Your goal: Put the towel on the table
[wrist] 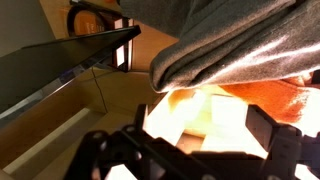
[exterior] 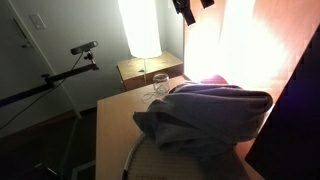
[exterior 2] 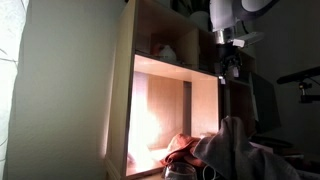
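My pincer [wrist: 185, 152] was released. In the wrist view its two dark fingers [wrist: 275, 145] stood spread wide along the bottom edge, with only warm, glowing light between them. It grasped nothing and touched nothing.

In an exterior view the pincer [exterior 2: 232, 68] hung from the pale arm [exterior 2: 235, 15] above the cloth heap, clearly apart from it. In an exterior view I could make it out only as black shapes [exterior: 188, 9] at the top edge.

The large, thick, soft grey towel [exterior: 205, 115] lay in a rumpled heap on the light tan wooden rectangular table [exterior: 110, 125]. It covered the side of the top nearer the bright light, and the rest of the wood held a few other things. In the wrist view a thick rounded fold of the towel [wrist: 240, 40] filled the upper part of the picture, away from my fingers.

A small orange-red cloth [exterior: 215, 78] lay just beside the towel on its far side, and it showed beneath the fold in the wrist view [wrist: 285, 95]. A clear glass [exterior: 158, 85] stood upright on the table, close to the towel's edge. A pale curved racket rim [exterior: 140, 155] poked out from under the near edge of the heap, and I could not tell more of it.

Behind the table stood a small wooden nightstand [exterior: 150, 70], with a tall glowing white lamp [exterior: 140, 25] above it. A black camera on a stand [exterior: 85, 47] stood off to the side. In an exterior view a tall open wooden shelf unit [exterior 2: 125, 90] rose behind the towel, brightly lit inside.
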